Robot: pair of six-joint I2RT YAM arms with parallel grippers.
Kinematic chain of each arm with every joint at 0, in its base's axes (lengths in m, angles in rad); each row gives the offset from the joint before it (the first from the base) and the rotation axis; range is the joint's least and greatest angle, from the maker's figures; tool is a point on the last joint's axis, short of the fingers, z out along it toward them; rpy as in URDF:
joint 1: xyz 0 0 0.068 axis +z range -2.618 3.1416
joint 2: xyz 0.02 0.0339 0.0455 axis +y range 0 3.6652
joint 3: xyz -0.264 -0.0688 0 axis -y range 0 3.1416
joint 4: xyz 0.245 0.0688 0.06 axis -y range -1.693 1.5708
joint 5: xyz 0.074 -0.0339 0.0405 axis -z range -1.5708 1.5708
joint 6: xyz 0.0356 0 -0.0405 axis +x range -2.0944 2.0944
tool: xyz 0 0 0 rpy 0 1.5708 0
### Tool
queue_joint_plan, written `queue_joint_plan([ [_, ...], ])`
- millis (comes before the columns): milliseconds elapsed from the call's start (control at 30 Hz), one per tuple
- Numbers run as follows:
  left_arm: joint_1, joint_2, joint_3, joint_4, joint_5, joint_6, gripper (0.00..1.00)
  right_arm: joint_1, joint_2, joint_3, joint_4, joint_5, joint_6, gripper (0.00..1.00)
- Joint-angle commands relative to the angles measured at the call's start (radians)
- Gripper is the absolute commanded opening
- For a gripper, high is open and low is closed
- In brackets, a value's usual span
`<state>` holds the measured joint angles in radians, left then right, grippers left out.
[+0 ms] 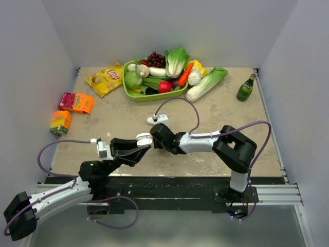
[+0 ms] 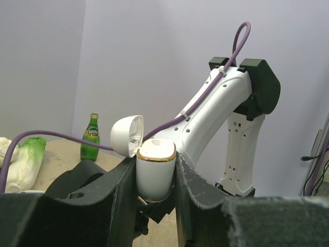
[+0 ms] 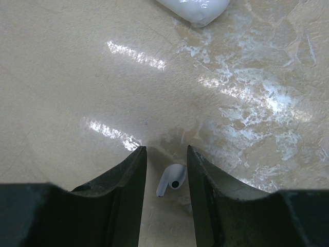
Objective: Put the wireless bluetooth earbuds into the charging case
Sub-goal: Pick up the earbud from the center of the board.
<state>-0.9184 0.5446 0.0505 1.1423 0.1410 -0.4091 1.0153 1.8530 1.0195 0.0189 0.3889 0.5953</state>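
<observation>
- White and gold-rimmed, the charging case [image 2: 155, 167] is sitting upright between the jaws of the left gripper [image 2: 156, 180], which is clamping it by its two sides and holding it up off the tabletop [image 3: 72, 77].
- Its lid [image 2: 127, 135] is standing hinged open, so the opening step is looking done and the case is being presented ready for loading.
- Whether any bud is already sitting inside the case cannot be told; its top is showing only as a pale surface from this angle.
- One wireless earbud [image 3: 171, 181] is lying loose on the tabletop, below the case and just to its right-arm side.
- The right gripper [image 3: 166, 154] is straddling that earbud with its jaws apart, one on each side and neither appearing to be touching it, so it is not yet being gripped.
- Judging by this, the task is sitting at an early-to-middle stage: the pinch, the lift and the seating of this bud in the case are all remaining.
- Beyond the case, a rounded white object [image 3: 198, 9] is lying on the tabletop; it may be a second case, though that is unclear.
</observation>
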Motion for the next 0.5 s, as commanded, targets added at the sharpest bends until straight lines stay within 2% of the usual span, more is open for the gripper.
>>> queue_joint_plan([
  [0, -0.004, -0.012, -0.227, 0.022, -0.02, -0.008, 0.0, 0.003, 0.035, -0.029, -0.131, 0.044, 0.041, 0.41],
  [467, -0.004, -0.015, -0.232, 0.022, -0.017, -0.022, 0.0, 0.065, 0.028, -0.035, -0.189, 0.082, 0.101, 0.41],
])
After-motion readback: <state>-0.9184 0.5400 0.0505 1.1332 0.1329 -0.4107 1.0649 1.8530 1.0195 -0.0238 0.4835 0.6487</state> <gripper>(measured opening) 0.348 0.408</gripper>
